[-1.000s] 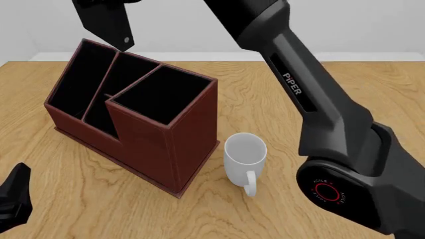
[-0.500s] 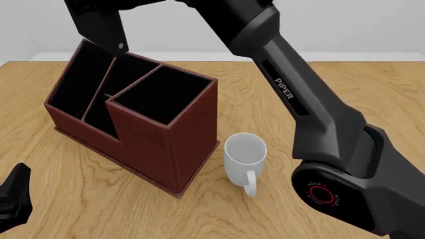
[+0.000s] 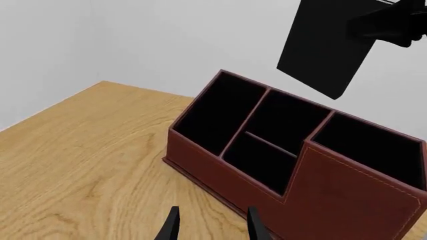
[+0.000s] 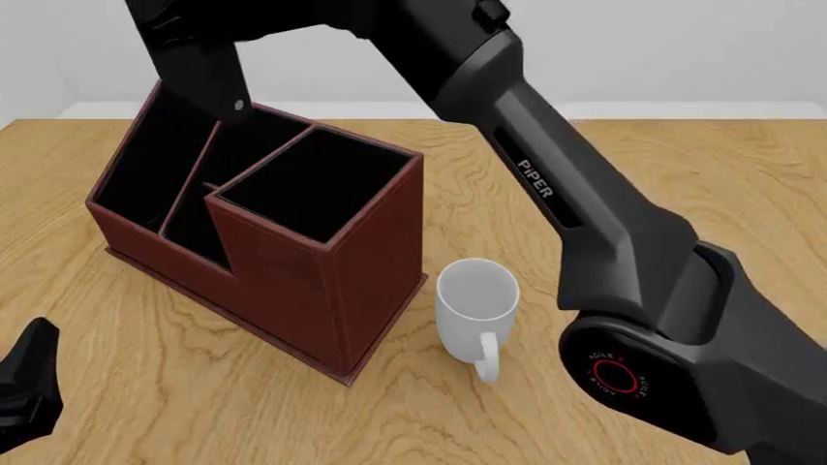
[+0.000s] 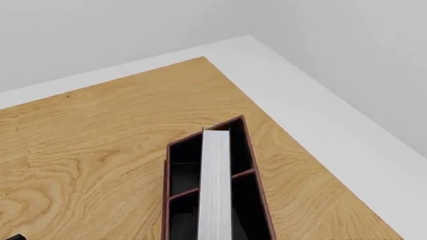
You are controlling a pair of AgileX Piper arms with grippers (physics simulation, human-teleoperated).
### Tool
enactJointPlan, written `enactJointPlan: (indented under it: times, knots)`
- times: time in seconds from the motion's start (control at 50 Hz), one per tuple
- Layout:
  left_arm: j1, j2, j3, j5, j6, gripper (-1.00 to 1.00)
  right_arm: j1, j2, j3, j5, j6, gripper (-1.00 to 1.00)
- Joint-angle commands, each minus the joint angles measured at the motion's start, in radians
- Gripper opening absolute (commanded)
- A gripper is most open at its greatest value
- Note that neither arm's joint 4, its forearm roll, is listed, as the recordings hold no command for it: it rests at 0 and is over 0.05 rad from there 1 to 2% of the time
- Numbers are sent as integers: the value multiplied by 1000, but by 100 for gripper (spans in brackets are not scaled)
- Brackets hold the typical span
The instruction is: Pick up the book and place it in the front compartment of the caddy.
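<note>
Over the far left corner of the caddy (image 4: 259,228), the book (image 4: 200,63) hangs tilted in the air, gripped by the right arm's fingers. Near left, low over the table (image 4: 543,165), the left fingers (image 3: 171,227) are parted, holding nothing; a white mug (image 4: 475,305) stands right of the caddy.

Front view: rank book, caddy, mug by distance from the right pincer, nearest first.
1. book, hanging in the right pincer at the upper left.
2. caddy, directly below the book, at the table's left.
3. mug, right of the caddy, on the near side of the table.
</note>
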Motion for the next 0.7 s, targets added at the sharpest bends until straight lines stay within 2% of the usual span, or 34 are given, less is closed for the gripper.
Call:
enactJointPlan:
  times: [0.02,0.14,0.5,0.7]
  knots:
    - [4,0,0,2,0,100,-1,-22,54,-44,23,-100]
    - [4,0,0,1,-1,100,-2,-59,152,-99,24,-100]
    - [7,0,0,5,4,100,-11,-80,248,-159,21,-100]
    - [8,0,0,5,6,100,-8,-75,251,-170,27,-100]
